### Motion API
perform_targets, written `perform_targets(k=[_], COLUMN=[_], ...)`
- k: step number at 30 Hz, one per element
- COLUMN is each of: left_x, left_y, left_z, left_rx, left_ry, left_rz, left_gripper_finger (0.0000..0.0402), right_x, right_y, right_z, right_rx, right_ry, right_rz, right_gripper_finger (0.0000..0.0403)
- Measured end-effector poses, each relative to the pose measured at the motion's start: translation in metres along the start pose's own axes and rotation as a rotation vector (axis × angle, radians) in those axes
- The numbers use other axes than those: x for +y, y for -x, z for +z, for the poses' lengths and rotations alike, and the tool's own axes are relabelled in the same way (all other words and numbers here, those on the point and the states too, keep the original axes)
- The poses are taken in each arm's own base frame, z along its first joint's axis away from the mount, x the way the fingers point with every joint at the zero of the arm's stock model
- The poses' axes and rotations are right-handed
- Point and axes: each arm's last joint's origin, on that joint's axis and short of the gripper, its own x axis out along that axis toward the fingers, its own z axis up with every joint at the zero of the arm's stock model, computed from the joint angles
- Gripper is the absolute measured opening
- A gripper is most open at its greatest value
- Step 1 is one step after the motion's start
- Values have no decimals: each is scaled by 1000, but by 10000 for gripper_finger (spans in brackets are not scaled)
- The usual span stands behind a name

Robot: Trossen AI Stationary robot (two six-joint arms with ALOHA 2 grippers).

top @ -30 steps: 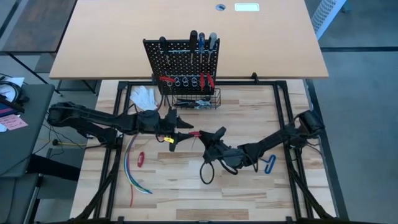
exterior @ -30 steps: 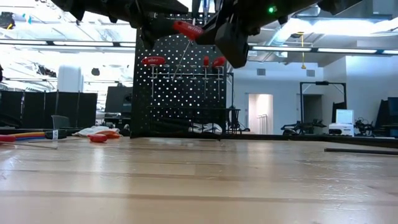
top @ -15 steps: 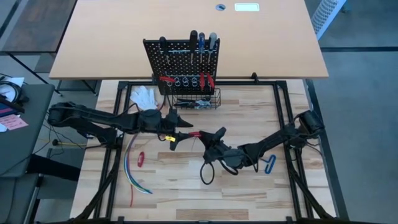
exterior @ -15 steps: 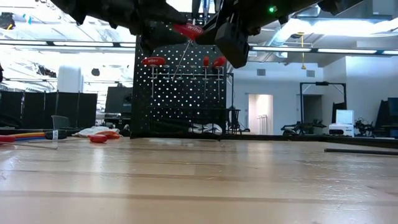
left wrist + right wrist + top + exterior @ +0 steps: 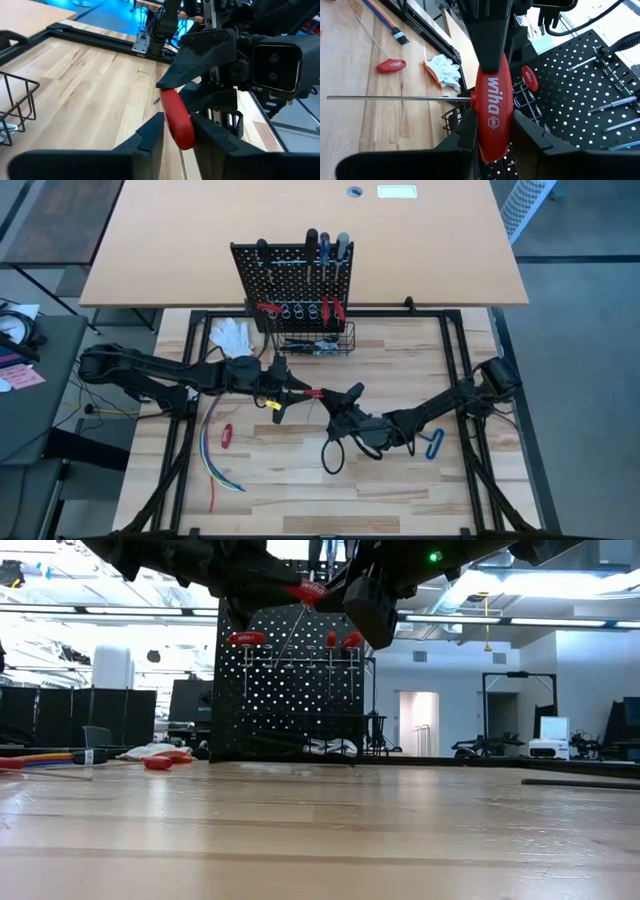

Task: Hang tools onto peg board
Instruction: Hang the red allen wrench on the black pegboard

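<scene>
A T-shaped hex key with a red handle point(image 5: 312, 393) is held in the air over the middle of the wooden table, between my two grippers. My left gripper point(image 5: 292, 393) is still closing on one end of the handle, and my right gripper point(image 5: 335, 396) is shut on the other end. The thin shaft point(image 5: 395, 98) sticks out sideways from the handle's middle. The black peg board point(image 5: 293, 280) stands upright at the table's far edge. Several tools hang on it, above its wire basket point(image 5: 318, 340). A second red-handled key point(image 5: 226, 435) lies on the table at the left. My left gripper has the handle's end point(image 5: 179, 131) between its two fingers. The fingers come level from the table's left and lie along the handle. The key is clear of the table. My right gripper pinches the handle's other end point(image 5: 492, 134) between its two fingers, coming level from the table's right, along the handle. The shaft point(image 5: 287, 638) slants down from the handle, clear of the table.
A white glove point(image 5: 230, 333) lies left of the basket. A bundle of coloured wires point(image 5: 210, 452) lies at the near left. A black loop point(image 5: 332, 457) and a blue-handled tool point(image 5: 433, 445) lie near my right arm. A large tan tabletop point(image 5: 300, 220) lies behind the board.
My left gripper has come down a little, and in the low view it now covers more of the handle's end. The key and my right gripper have stayed in place.
</scene>
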Motion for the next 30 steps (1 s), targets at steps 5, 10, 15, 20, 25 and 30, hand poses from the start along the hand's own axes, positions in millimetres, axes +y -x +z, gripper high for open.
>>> perform_targets(k=[5,10,15,20,25,30], left_x=[0,0,1,1,-5,-13], left_y=[0,0,2,19,43,52], left_z=[0,1,2,11,22,19], left_rx=[-3,-11,-8,-33,-87,-197], left_ry=[-20,-30,-51,-91,-162,-298], left_rz=[3,2,35,120,282,517], left_gripper_finger=[47,33,33,31,30,30], right_x=[0,0,-1,-10,-25,-21], right_y=[0,0,-6,-10,-16,-30], right_z=[0,0,-5,-15,-29,-38], right_rx=[2,4,21,90,143,120], right_ry=[4,3,-60,-94,-217,-317], right_rz=[-1,-3,14,44,148,308], right_gripper_finger=[80,84,120,190,225,220])
